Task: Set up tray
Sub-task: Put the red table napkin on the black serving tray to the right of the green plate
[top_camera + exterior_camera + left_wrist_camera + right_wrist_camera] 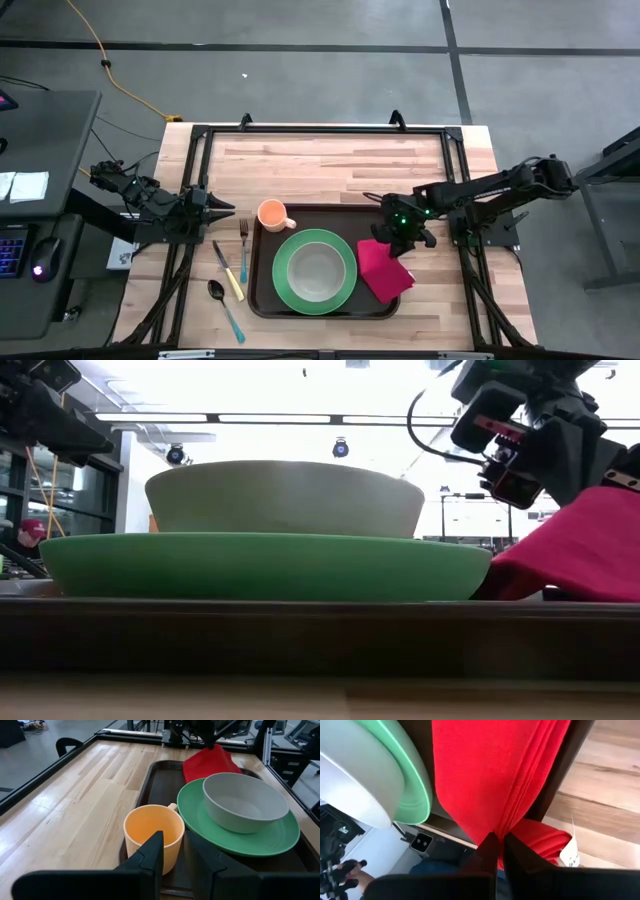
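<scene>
Near edge of the tabletop (330, 150): spoon (224, 308) with a teal handle, left of the tray (262, 290). Just beyond it, knife (228, 270) with a yellow handle and fork (243, 249), side by side, also off the tray's left edge.

Tray sits in the near-middle of the tabletop, long side across. On it: green plate (286, 285) in the centre with a grey bowl (316, 268) on top. Red napkin (385, 270) on the tray's right end, hanging over the rim onto the wood. Orange cup (272, 214) in the tray's far-left corner, just beside the plate.

Right claw (388, 233) is pinched tight on the far corner of the napkin, lifting that corner.

Left claw (228, 209) is at the left, pointing at the cup, fingers narrowly parted, gripping nothing.
</scene>
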